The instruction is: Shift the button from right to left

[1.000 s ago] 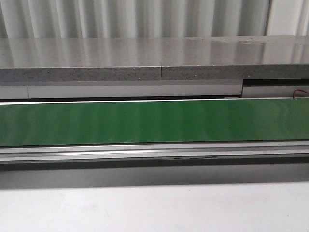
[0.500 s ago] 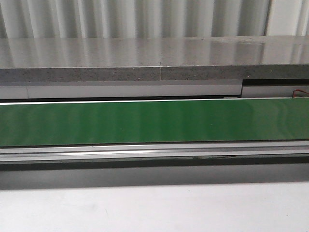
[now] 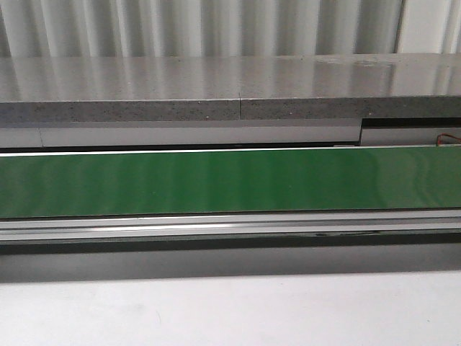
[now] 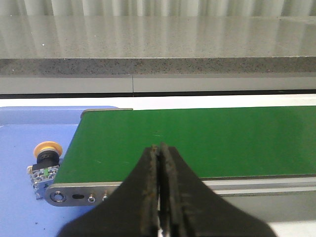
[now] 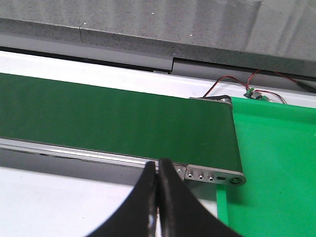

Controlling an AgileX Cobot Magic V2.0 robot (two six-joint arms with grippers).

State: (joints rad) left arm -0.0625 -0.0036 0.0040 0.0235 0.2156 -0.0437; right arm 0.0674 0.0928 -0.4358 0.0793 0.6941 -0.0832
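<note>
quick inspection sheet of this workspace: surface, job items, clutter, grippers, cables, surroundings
Surface: green conveyor belt runs across the front view with nothing on it; pale tabletop in front.
Job's things: button, yellow head, lies on the blue tray beside the belt's end, off the belt.
Clutter: nothing seen; the green tray at the belt's other end shows nothing in its visible part.
Grippers: left gripper shut, empty, over the belt's near edge; right gripper shut, empty.
Cables: red and black wires lead to a small green circuit board.
Surroundings: grey speckled ledge, corrugated wall behind.
</note>
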